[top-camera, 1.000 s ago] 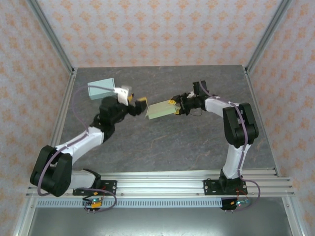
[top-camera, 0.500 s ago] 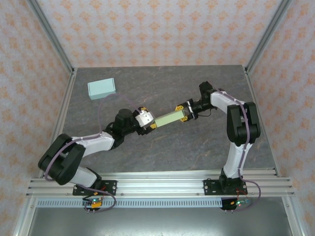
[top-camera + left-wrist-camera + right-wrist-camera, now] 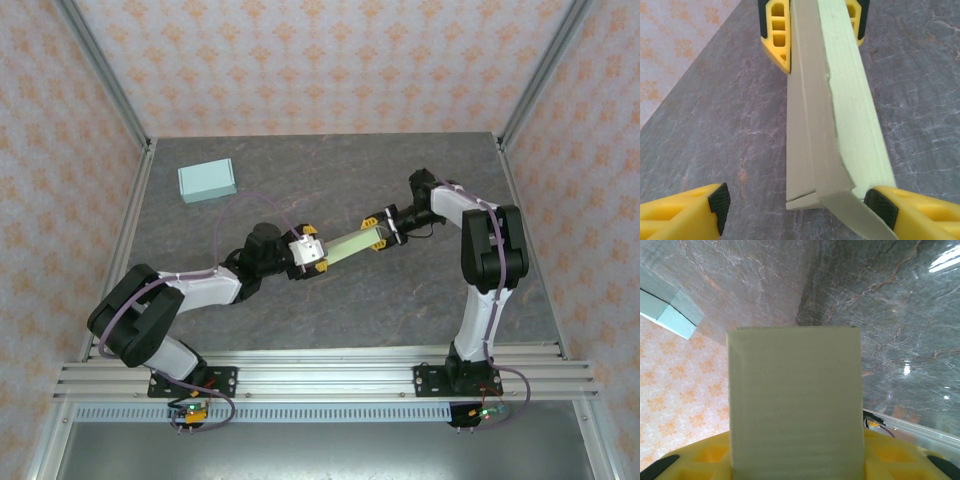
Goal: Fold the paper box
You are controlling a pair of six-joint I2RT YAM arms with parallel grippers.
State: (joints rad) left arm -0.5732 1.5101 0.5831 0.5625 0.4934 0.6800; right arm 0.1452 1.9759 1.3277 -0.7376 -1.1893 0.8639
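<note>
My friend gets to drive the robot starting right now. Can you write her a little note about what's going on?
Left gripper: open, fingers either side of the near end of the green paper box, not squeezing it.
Right gripper: shut on the box's far end, holding it between the arms.
Blue box: on the table, far left, away from both arms.
Done: the green box is opened out into a long square tube, with one end flap loose.
Left: probably fold the end flaps in and close it.
</note>
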